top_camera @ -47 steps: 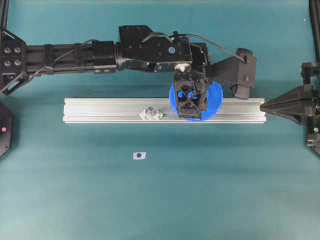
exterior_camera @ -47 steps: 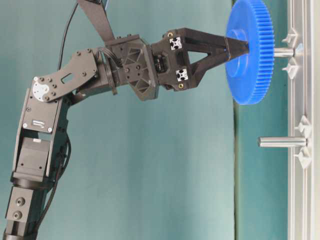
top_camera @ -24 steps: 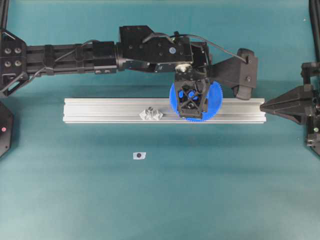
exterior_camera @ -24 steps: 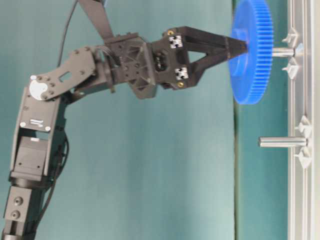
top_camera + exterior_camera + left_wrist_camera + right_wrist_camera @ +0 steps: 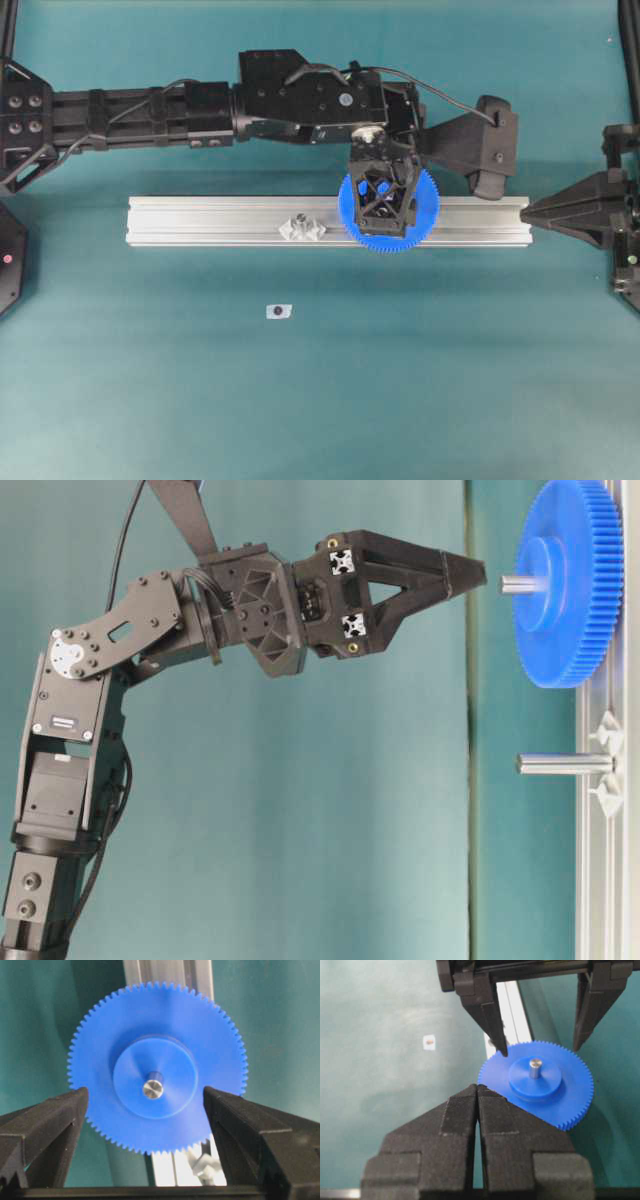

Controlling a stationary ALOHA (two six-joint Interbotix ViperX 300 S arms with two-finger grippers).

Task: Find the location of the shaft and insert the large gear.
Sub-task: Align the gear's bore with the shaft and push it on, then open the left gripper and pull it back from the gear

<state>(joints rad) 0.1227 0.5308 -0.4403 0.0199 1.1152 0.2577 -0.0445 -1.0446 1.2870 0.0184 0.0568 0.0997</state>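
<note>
large gear point(image 5: 565, 580) on shaft point(image 5: 153, 1089), atop rail point(image 5: 220, 220)

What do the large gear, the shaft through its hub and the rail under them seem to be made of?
The large gear looks like moulded plastic: uniform bright blue, matte with a soft sheen, crisp fine teeth. The shaft looks like polished metal: silvery, with a bright reflective end face. The rail is probably extruded aluminium, judging by its pale silver satin finish and lengthwise grooves.
</note>
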